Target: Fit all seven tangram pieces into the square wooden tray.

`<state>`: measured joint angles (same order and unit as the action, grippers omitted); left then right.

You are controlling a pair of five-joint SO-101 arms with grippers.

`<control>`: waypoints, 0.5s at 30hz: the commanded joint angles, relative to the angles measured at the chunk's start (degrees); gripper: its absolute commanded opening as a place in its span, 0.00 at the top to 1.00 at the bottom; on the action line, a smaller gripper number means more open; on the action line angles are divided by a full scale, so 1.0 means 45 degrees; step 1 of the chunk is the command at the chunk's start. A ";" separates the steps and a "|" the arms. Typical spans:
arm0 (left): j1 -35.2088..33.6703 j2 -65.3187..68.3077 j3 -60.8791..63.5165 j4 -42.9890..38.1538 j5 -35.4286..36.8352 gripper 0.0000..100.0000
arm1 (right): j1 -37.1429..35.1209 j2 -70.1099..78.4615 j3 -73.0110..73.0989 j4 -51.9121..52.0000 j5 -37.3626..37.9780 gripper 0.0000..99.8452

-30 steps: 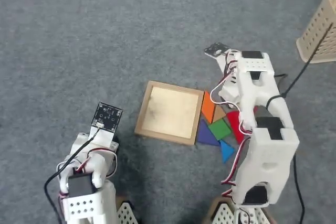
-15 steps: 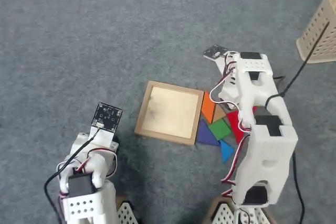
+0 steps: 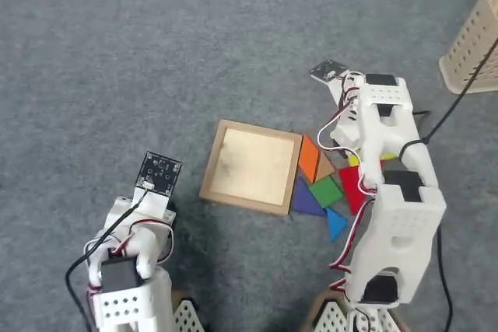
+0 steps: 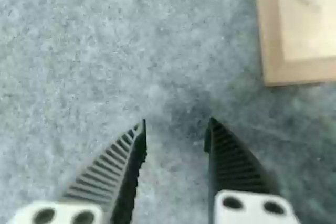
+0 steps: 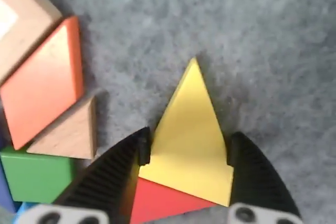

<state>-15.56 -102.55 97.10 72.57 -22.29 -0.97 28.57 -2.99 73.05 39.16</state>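
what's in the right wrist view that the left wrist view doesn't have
Right wrist view: the right gripper straddles the yellow triangle, with the red piece, orange parallelogram, bare-wood triangle and green square alongside. Left wrist view: the left gripper, open over the carpet. Both: grey carpet and a corner of the wooden tray.

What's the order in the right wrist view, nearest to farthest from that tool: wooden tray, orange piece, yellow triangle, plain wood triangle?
1. Yellow triangle, between the right tool's fingers.
2. Plain wood triangle, to one side.
3. Orange piece, beyond that.
4. Wooden tray, farthest corner.
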 commanded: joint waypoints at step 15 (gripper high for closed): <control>0.0000 -0.0137 -0.0088 0.0039 0.0078 0.82 | 0.0596 -0.4093 0.4220 -0.1455 0.2579 0.66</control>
<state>-15.56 -102.55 97.10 72.57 -22.29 1.14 13.89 15.47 69.45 48.40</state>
